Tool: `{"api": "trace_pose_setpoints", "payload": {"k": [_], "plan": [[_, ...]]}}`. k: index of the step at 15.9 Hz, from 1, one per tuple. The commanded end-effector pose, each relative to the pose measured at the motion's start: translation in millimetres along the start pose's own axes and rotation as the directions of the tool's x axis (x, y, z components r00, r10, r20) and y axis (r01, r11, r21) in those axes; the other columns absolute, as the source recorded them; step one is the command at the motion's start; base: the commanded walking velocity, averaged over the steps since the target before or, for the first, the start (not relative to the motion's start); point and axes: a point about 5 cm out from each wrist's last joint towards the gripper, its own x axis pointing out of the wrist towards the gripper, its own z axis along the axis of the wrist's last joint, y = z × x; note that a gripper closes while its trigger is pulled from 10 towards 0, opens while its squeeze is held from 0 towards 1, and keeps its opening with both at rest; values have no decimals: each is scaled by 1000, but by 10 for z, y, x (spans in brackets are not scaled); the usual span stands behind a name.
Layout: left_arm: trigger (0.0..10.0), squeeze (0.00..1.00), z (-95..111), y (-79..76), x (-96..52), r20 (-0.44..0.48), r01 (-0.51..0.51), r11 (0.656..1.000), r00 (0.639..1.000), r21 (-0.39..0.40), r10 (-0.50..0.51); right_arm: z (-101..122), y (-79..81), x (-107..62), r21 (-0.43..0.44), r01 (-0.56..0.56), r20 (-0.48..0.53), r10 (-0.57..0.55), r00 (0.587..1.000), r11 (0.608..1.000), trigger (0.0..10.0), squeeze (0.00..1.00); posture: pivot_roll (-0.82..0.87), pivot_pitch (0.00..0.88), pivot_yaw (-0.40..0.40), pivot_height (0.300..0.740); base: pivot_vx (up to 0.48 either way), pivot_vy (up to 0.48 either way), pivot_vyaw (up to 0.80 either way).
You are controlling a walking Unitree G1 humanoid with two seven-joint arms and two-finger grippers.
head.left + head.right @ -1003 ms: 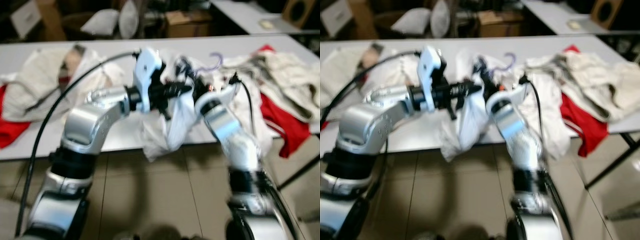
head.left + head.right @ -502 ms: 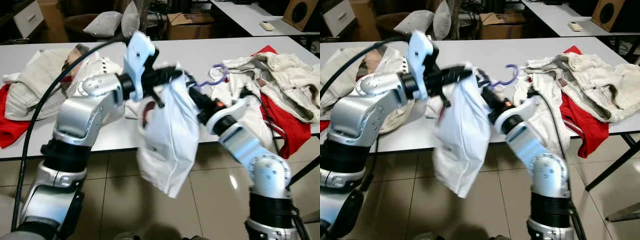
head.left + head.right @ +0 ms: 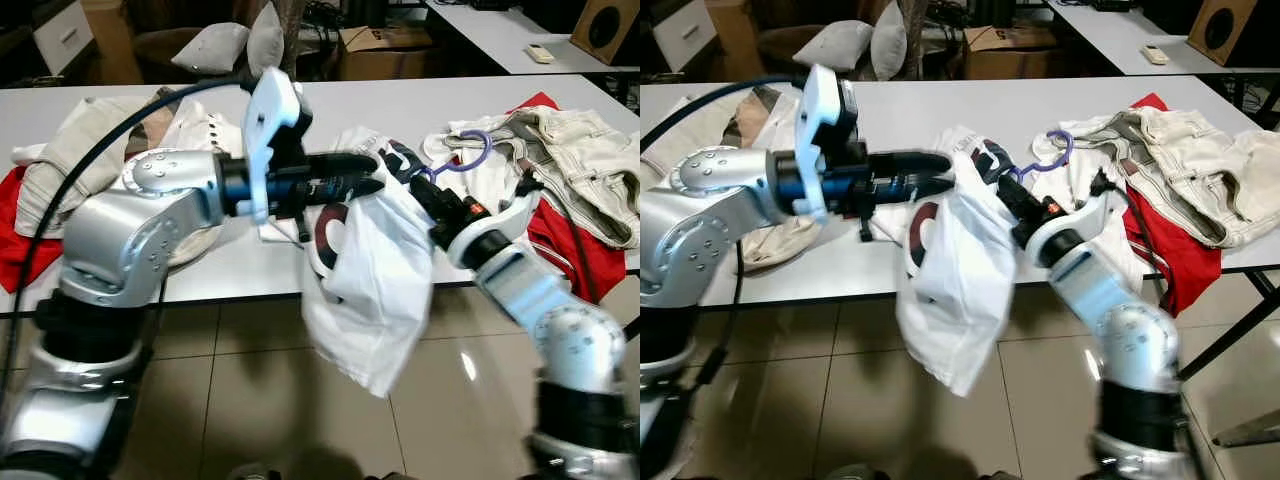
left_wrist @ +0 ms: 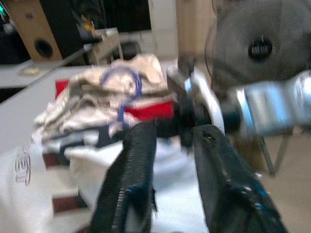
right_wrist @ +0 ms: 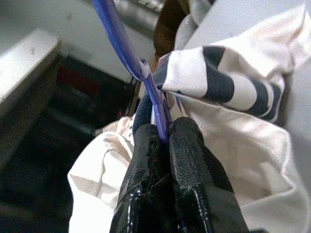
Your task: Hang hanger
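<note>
Two silver arms are reaching out in front, each ending in two black fingers. One purple hanger point(image 3: 1045, 158) is showing, and one white shirt point(image 3: 955, 290) is hanging from the left arm's fingers. Two white counters point(image 3: 890, 105) are standing in the room, two pillows point(image 3: 855, 42) are lying beyond them, and one cardboard box point(image 3: 1005, 48) is sitting nearby.

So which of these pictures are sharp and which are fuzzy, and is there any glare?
Left eye view: mostly sharp, though the right arm's lower part smears and the floor carries a bright glare spot. Left wrist view: soft all over, the left tool and purple hanger both hazy. Right wrist view: crisp up close on the right tool pinching the hanger, with a blurred dark background.
</note>
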Motion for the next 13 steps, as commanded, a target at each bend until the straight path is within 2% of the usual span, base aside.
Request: {"api": "trace_pose_setpoints", "payload": {"k": [1,2,3,4,5,7,9,10,11,12,13], "plan": [[10000,1000,-20,52,-64,-16,-39,999,999,21,39,99,41,-2,-50,-57,2,57,998,997,10000,0,-74,0,-9,740,0,0,0],[10000,1000,-34,238,-203,-20,-172,985,985,29,173,255,21,-139,-149,-177,-26,175,984,973,10000,0,-78,0,-3,740,0,0,0],[10000,1000,-77,425,-405,-32,-318,947,947,44,319,404,25,-362,-275,-344,-92,331,939,898,10000,0,-83,0,1,740,0,0,0],[10000,1000,-85,447,-444,-35,-338,940,940,48,340,424,17,-400,-292,-365,-105,349,931,884,10000,0,-83,0,1,740,0,0,0],[10000,1000,-96,555,-607,-3,-438,898,899,50,439,511,-47,-591,-351,-446,-159,417,895,823,10000,0,-84,0,-2,740,0,0,0],[10000,1000,-110,635,-800,52,-516,856,856,25,514,653,-119,-839,-346,-542,-225,493,840,766,10000,0,-82,0,-7,740,0,0,0],[10000,1000,-138,621,-849,79,-506,862,859,-10,505,739,-129,-960,-342,-587,-261,525,810,734,10000,0,-80,0,-11,740,0,0,0],[10000,1000,-168,579,-836,93,-488,872,868,-25,488,781,-148,-1033,-343,-611,-285,541,791,713,10000,0,-80,0,-12,740,0,0,0],[10000,1000,-213,561,-822,101,-496,867,861,-52,499,796,-149,-1071,-345,-625,-300,548,781,701,10000,0,-81,0,-10,740,0,0,0],[10000,878,-250,556,-815,103,-510,857,851,-71,515,793,-155,-1079,-353,-620,-306,539,784,701,10000,0,-83,0,-8,740,0,0,0],[10000,0,-599,405,-749,29,-578,798,807,-169,590,666,-183,-1060,-441,-534,-310,436,845,722,10000,0,-86,0,2,740,0,0,0]]}}
